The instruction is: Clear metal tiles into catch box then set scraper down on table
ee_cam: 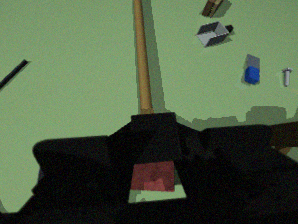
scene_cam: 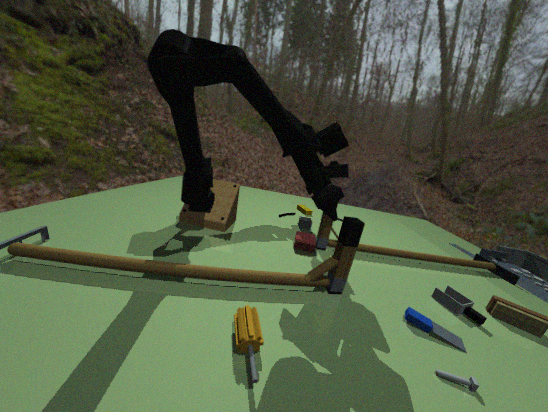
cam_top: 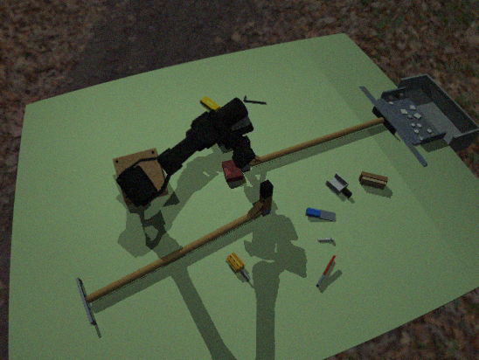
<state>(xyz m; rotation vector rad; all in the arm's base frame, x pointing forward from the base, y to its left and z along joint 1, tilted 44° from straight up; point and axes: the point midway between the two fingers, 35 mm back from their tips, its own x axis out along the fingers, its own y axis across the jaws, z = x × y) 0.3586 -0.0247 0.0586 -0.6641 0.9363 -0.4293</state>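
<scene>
Green table (cam_top: 131, 114), black arm (cam_top: 192, 137), gripper (cam_top: 247, 162) clenched on the long scraper (cam_top: 321, 140) at its near handle end, scraper blade at the steel bench plate (cam_top: 404, 120), metal tiles (cam_top: 415, 115) scattered on the plate, catch box (cam_top: 441, 107) beyond

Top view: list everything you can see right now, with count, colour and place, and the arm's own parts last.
Table: one, green, on leaf-strewn ground.
Catch box: one, grey, far right end.
Bench plate: one, grey steel, against the box.
Tiles: about ten, pale metal, on the plate.
Scrapers: two, wooden shafts; one held, blade at the plate; one lying at front left, black upright grip.
Red block: one, under the hand.
Screwdriver: one, yellow handle, front.
Knife: one, blue handle, right.
Bolt: one, grey.
Red pen-like tool: one.
Brown block: one, right.
Grey scoop: one.
Yellow piece: one, behind the arm.
Black hex key: one.
Arm base: brown.
Hand: black, shut on the scraper.
</scene>
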